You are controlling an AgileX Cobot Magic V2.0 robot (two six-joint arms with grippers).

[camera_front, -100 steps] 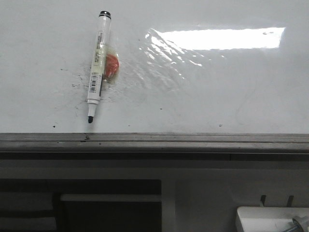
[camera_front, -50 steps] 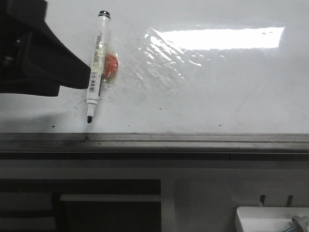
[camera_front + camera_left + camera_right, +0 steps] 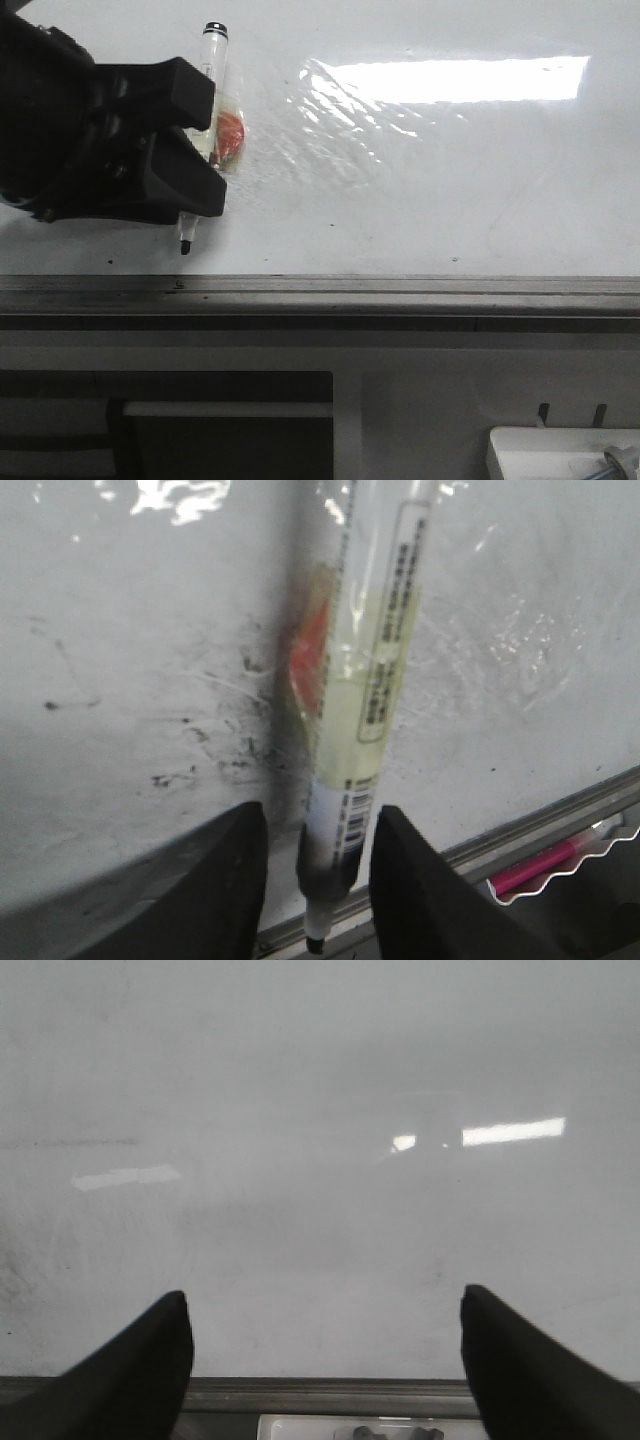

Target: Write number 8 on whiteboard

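Marker-grabbing is underway: left gripper (image 3: 197,150) is straddling the marker (image 3: 362,730), fingers parted, not pinching yet. Whiteboard (image 3: 420,200) is showing no 8. Right gripper (image 3: 320,1360) is hanging wide. Next, closing squarely, tip pointing toward six o'clock.

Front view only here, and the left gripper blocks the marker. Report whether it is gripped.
Observer: Not gripped. The left wrist view shows the left gripper open, straddling the marker, with a gap on one side.
Operator: Report the right arm.
Observer: The right gripper is open and empty, facing bare whiteboard.
Operator: Name anything beyond the rail.
Observer: A pink pen-like object lies in a wavy-edged tray.
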